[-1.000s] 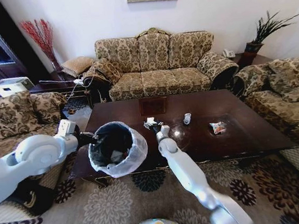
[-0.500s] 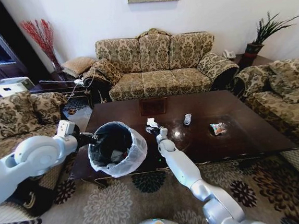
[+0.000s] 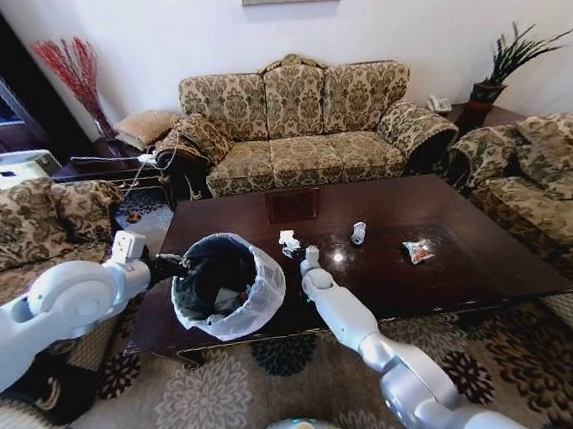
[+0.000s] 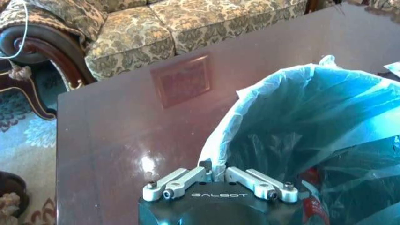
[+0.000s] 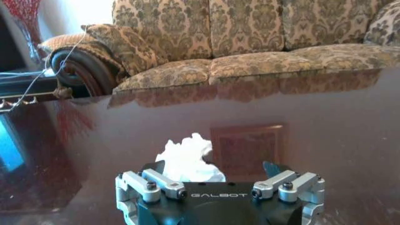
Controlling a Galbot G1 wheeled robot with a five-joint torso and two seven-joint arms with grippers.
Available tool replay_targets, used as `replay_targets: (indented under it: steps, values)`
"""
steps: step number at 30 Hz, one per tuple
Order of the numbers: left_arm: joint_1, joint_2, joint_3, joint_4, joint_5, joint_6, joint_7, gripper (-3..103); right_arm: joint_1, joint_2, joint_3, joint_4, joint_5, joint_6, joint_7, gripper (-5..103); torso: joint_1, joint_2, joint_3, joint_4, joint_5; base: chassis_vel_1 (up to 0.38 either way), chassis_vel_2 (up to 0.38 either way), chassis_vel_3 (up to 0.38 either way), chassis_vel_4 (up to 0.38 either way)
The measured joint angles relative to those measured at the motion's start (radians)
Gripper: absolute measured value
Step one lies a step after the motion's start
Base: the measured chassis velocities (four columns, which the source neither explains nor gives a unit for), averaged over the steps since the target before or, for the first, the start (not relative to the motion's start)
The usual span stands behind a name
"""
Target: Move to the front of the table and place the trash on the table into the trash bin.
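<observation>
The dark glossy table point(image 3: 467, 209) carries a crumpled white paper point(image 3: 289, 240), a small clear crushed piece point(image 3: 358, 232) and a snack wrapper point(image 3: 419, 251). My right gripper point(image 3: 298, 251) reaches to the paper. In the right wrist view this gripper point(image 5: 216, 167) is open, and the white paper point(image 5: 187, 157) lies between its fingers, nearer one finger. The black trash bin point(image 3: 227, 285) with its white bag sits at the table's near left part. My left gripper point(image 4: 212, 166) is shut on the bin's bagged rim point(image 4: 250, 101). Some trash lies inside the bin.
A patterned sofa point(image 3: 299, 123) stands behind the table, with armchairs on the left point(image 3: 26, 222) and right point(image 3: 556, 191). A square inlay point(image 3: 293, 205) marks the tabletop's far side. Patterned carpet point(image 3: 213, 402) covers the floor near me.
The right arm has stretched further over the table, bringing its open fingers around the white paper. The view has shifted slightly. The left gripper and bin have held still.
</observation>
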Motion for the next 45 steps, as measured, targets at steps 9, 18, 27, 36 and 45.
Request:
replay_targets:
  steps: [9, 18, 27, 36, 45]
  values:
    - [0.001, 0.013, 0.007, 0.005, 0.000, -0.010, 0.005, 0, 0.066, -0.001, 0.002, -0.093, -0.007, -0.056, -0.091, 93, 0.000, 0.000, 0.000, -0.0003, 0.0005, 0.000, 0.000, 0.000, 0.000]
    - [0.002, 0.016, 0.010, 0.016, 0.002, -0.013, 0.012, 0, 0.043, -0.001, -0.012, -0.047, -0.020, -0.103, -0.144, 61, 0.000, 0.000, 0.000, -0.0002, 0.0002, 0.000, 0.000, 0.000, 0.000]
    - [0.005, 0.016, 0.014, 0.020, 0.005, -0.015, 0.015, 0, 0.043, -0.001, -0.016, -0.050, -0.020, -0.106, -0.157, 27, 0.000, 0.000, 0.000, -0.0002, 0.0002, 0.000, 0.000, 0.000, 0.000]
    - [0.004, 0.024, 0.013, 0.021, 0.005, -0.017, 0.017, 0, 0.024, -0.001, -0.015, -0.019, -0.016, -0.106, -0.155, 1, 0.000, 0.000, 0.000, -0.0002, 0.0003, 0.000, 0.000, 0.000, 0.000]
    - [0.003, 0.026, 0.010, 0.053, 0.006, -0.011, 0.019, 0, -0.112, -0.023, -0.013, 0.359, -0.025, -0.057, -0.159, 0, 0.000, 0.000, 0.000, 0.0000, 0.0006, 0.000, 0.000, 0.000, 0.000]
